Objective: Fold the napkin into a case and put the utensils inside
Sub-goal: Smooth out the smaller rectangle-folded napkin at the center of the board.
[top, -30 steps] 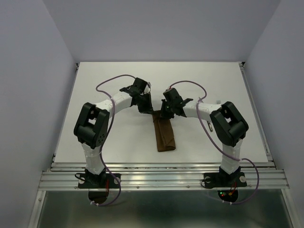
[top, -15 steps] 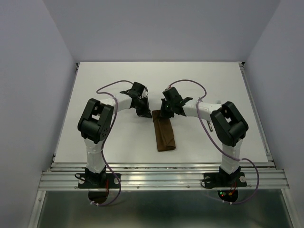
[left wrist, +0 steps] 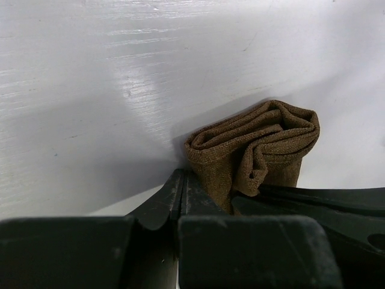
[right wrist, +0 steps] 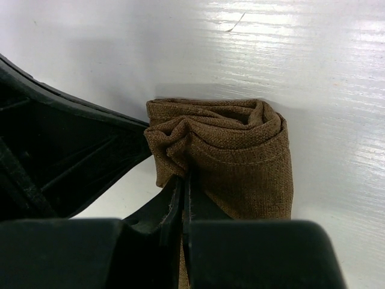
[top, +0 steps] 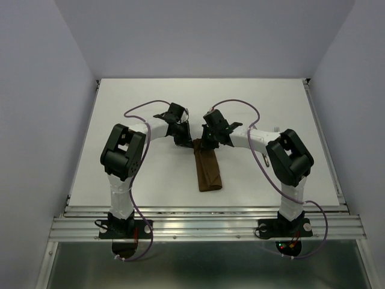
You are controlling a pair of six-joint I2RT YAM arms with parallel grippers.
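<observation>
Left gripper [left wrist: 181,183]: pinched shut on the case [left wrist: 258,144] edge, cloth bunched just ahead.
Right gripper [right wrist: 183,182]: clamped on the case's end fold.

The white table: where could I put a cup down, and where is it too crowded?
Bare table runs across the far side, between the back wall and both arms, and down the left, between the left arm and the table's edge. The middle is crowded: left fingers and right fingers both pinch the folded napkin's far end there.
</observation>
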